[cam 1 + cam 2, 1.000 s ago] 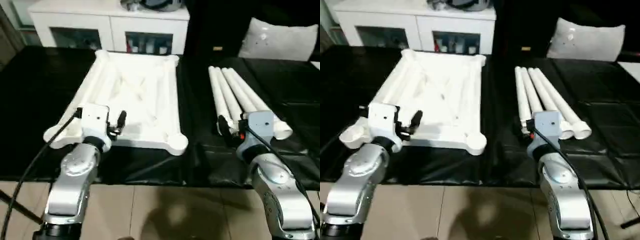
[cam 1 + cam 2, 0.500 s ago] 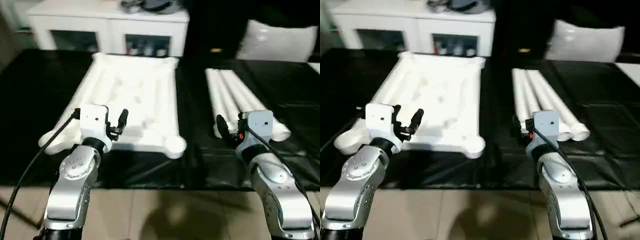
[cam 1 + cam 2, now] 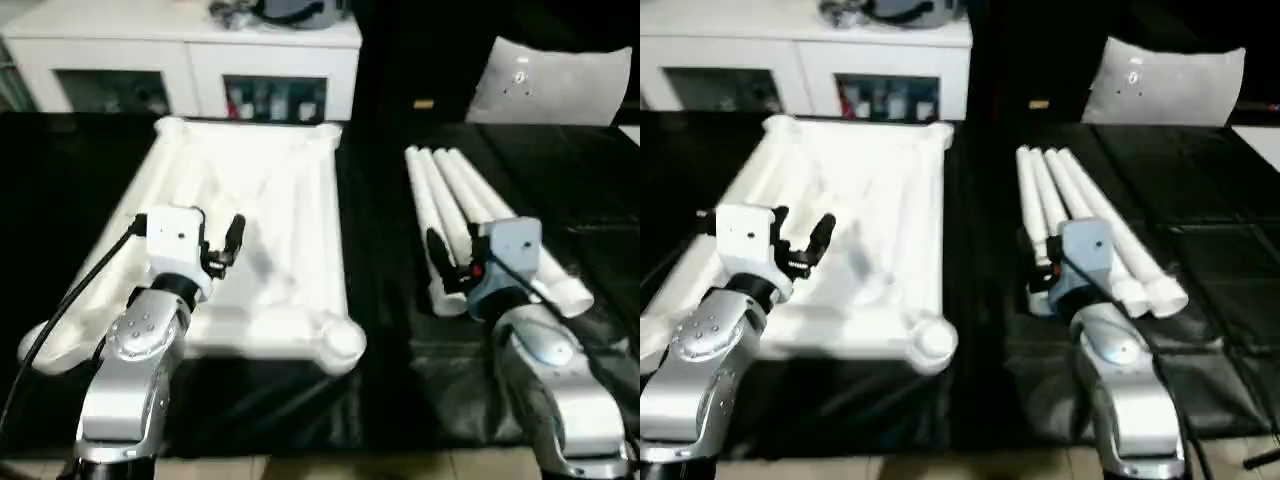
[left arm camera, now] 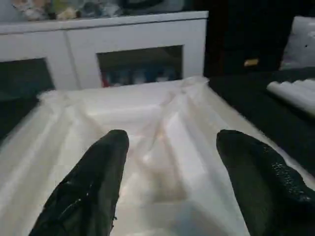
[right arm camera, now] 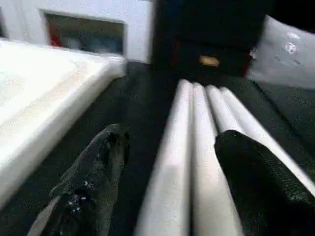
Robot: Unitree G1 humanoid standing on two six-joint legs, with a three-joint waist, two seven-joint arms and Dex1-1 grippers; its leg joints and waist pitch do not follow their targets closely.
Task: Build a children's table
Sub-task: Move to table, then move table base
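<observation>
We see the tabletop (image 3: 262, 240) lying underside up on the black cloth (image 3: 380, 260), four legs (image 3: 470, 215) bundled beside it. Our left gripper (image 4: 170, 162) hangs released over the ribs; our right gripper (image 5: 170, 162) gapes, empty, above the legs.

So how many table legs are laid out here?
4 white tubular legs, side by side on the black surface, right of the upturned table top. The right gripper hides their near ends partly.
</observation>
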